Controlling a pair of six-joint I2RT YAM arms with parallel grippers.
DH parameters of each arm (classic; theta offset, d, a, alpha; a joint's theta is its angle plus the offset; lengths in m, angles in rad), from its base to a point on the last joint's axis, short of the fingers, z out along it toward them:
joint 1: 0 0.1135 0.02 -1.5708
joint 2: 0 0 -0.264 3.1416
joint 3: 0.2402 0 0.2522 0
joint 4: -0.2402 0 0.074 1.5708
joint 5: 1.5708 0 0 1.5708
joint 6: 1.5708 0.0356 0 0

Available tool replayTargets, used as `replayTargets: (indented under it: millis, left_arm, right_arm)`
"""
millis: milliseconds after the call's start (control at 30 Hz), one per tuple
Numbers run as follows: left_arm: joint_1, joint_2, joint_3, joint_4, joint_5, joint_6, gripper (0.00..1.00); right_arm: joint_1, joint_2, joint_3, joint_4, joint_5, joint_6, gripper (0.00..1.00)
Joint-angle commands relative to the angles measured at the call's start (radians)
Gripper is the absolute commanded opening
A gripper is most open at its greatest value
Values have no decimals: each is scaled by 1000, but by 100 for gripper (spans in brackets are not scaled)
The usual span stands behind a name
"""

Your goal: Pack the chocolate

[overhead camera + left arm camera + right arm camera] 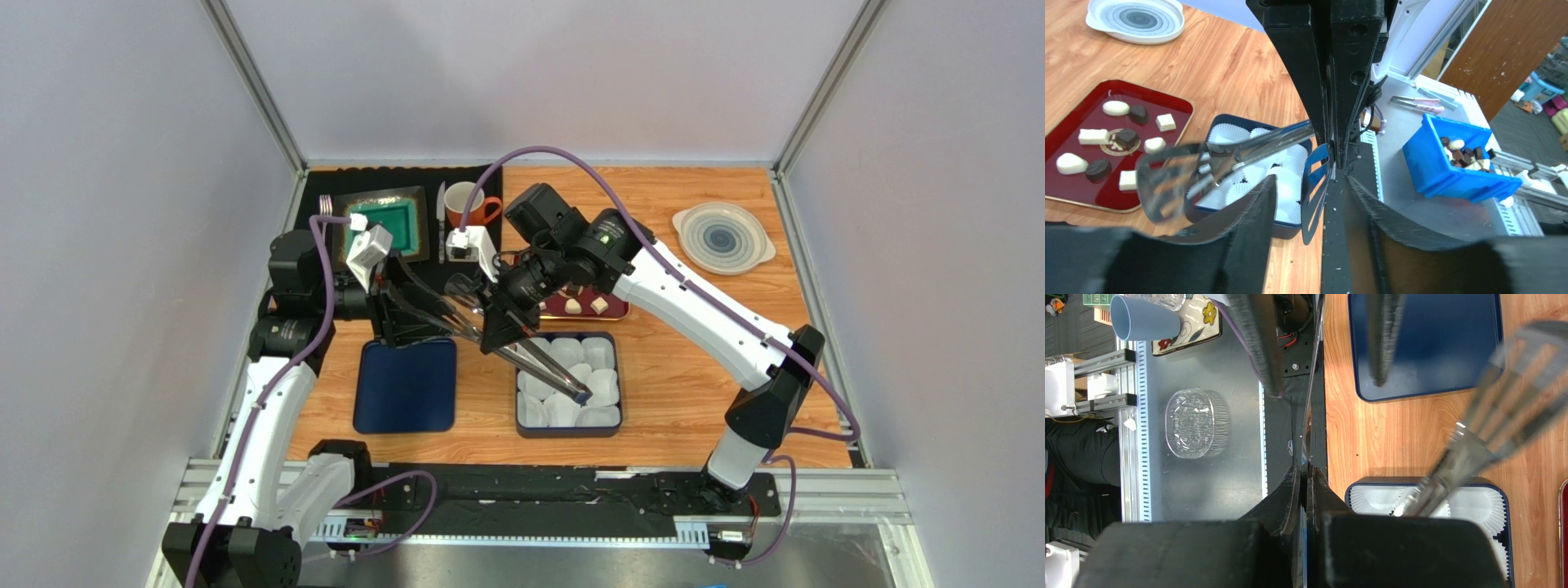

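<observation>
Several dark and cream chocolates (1125,138) (599,301) lie on the red tray (1177,105) (613,314), apart from both grippers. My right gripper (1303,473) (503,328) is shut on one arm of the metal tongs (1168,182) (1502,410) (546,368). The slotted heads of the tongs point at my left gripper (1310,184) (464,316). Its jaws stand apart, with one tong head edge-on between them and touching neither finger. Nothing sits between the tong heads. The navy box (568,431) (1227,118) holds white paper cups (1287,184).
A navy lid (406,386) (1438,349) lies left of the box. An orange mug (466,205) and a green dish (390,224) stand at the back, a round white lid (723,237) (1137,18) at back right. A blue bin (1456,162) of sweets sits off the table.
</observation>
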Motion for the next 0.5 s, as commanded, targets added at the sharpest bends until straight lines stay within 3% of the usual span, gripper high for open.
replayTargets:
  millis: [0, 100, 233, 400, 433, 467]
  left_arm:
    - [-8, -7, 22, 57, 296, -30, 39]
    - [-8, 3, 37, 59, 296, -31, 17]
    - [-11, 13, 51, 62, 296, -43, 0]
    - [-11, 20, 53, 59, 296, -45, 0]
    - [-11, 22, 60, 59, 296, -42, 0]
    - [-11, 26, 65, 59, 296, -42, 0]
  right_arm:
    - [8, -2, 39, 19, 6, 7, 0]
    - [12, 0, 32, 19, 6, 5, 0]
    - [12, 3, 21, 22, 18, 2, 1]
    - [9, -21, 19, 74, 134, 17, 21]
    - [9, -28, 19, 83, 153, 19, 28]
    - [7, -35, 19, 91, 171, 22, 44]
